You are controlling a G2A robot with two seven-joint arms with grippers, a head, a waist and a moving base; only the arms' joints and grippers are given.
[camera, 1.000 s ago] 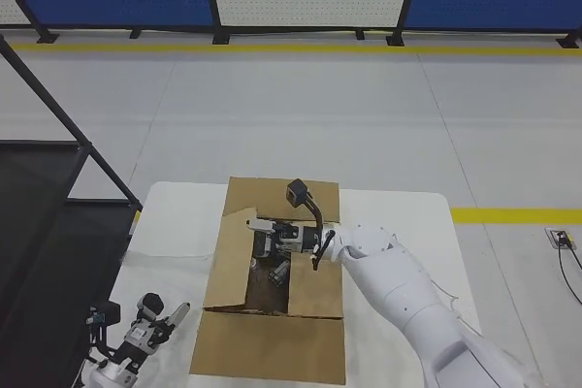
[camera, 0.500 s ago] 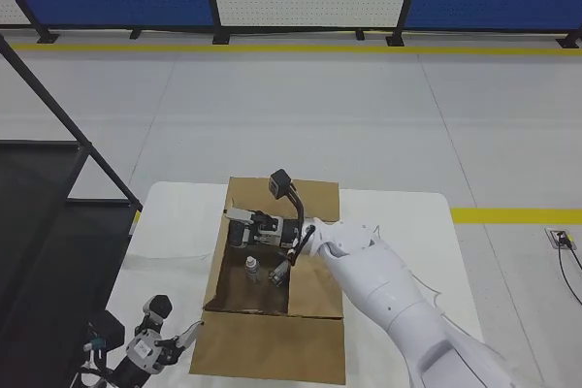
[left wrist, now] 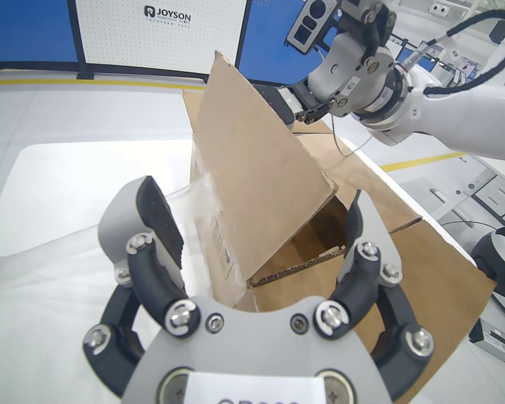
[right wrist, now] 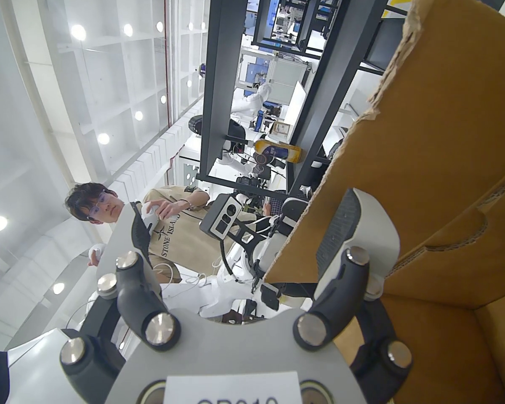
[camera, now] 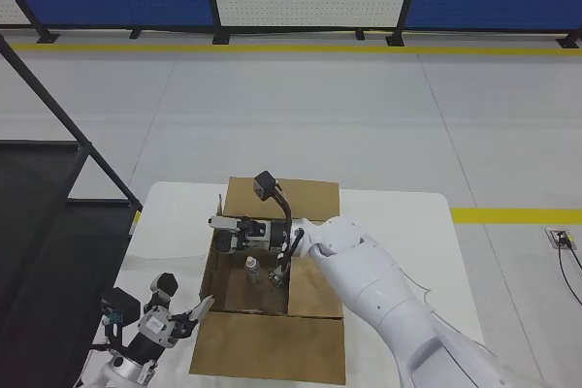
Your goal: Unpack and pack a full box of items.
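An open cardboard box [camera: 272, 344] stands in the middle of the white table [camera: 398, 223]. Its left flap [camera: 211, 276] stands nearly upright. Inside I see a small clear bottle [camera: 251, 265] and a dark item [camera: 277, 276] beside it. My right gripper [camera: 219, 223] is open at the far end of that left flap, and one finger [right wrist: 345, 229] lies against the cardboard [right wrist: 425, 128]. My left gripper [left wrist: 256, 216] is open and holds nothing. It sits low by the box's near left corner [camera: 186, 316], facing the raised flap [left wrist: 256, 170].
A black metal rack [camera: 39, 194] stands just left of the table. A clear plastic sheet [left wrist: 67, 233] lies on the table beside the box's left wall. The near flap of the box lies flat toward the table's front edge.
My right gripper moved left across the box, and the left flap swung from folded inward to nearly upright. My left gripper moved closer to the box's near left corner.
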